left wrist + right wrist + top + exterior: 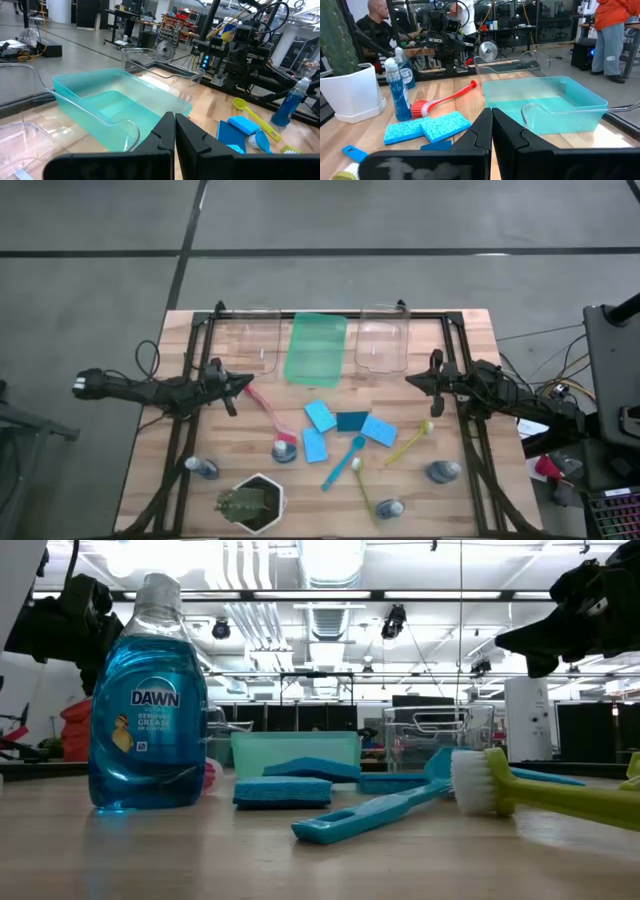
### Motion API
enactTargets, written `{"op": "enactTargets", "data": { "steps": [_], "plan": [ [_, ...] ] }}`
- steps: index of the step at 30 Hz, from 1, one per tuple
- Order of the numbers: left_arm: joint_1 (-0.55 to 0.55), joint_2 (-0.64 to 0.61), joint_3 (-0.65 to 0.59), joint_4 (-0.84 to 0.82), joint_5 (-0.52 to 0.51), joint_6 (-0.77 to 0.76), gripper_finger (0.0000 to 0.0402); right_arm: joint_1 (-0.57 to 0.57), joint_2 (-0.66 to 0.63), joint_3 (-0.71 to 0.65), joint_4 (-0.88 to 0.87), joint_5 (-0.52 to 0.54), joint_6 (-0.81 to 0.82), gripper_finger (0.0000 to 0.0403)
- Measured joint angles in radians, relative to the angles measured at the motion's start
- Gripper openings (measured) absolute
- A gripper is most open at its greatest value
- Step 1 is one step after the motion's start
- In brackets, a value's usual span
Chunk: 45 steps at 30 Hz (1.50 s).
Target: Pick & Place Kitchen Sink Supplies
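Red brush (268,416) just below the left pincer (246,383), nothing picked up yet.
Both pincers, right pincer (410,381) too, are pressed together and empty; I'd spread the left one before dropping onto the handle.

Four sponges (320,416) (blue), four brushes (343,463), four bottles (203,468), two bins (381,345), one tray (316,349).

Sponges (345,427) hemmed by brushes (343,461)
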Motion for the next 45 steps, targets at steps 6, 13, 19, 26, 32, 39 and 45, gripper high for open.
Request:
{"op": "enactTargets", "data": {
  "steps": [6,13,19,26,32,39,45],
  "plan": [
    [0.000,0.000,0.000,0.000,0.000,0.000,0.0007,0.000,0.000,0.000,0.000,0.000,0.000,0.0009],
    [0.000,0.000,0.000,0.000,0.000,0.000,0.0007,0.000,0.000,0.000,0.000,0.000,0.000,0.0009],
    [0.000,0.000,0.000,0.000,0.000,0.000,0.0007,0.000,0.000,0.000,0.000,0.000,0.000,0.0009],
    [0.000,0.000,0.000,0.000,0.000,0.000,0.0007,0.000,0.000,0.000,0.000,0.000,0.000,0.0009],
    [0.000,0.000,0.000,0.000,0.000,0.000,0.0007,0.000,0.000,0.000,0.000,0.000,0.000,0.0009],
    [0.000,0.000,0.000,0.000,0.000,0.000,0.0007,0.000,0.000,0.000,0.014,0.000,0.058,0.0009],
    [0.000,0.000,0.000,0.000,0.000,0.000,0.0007,0.000,0.001,0.029,0.087,-0.007,0.490,0.0009]
  ]
}}
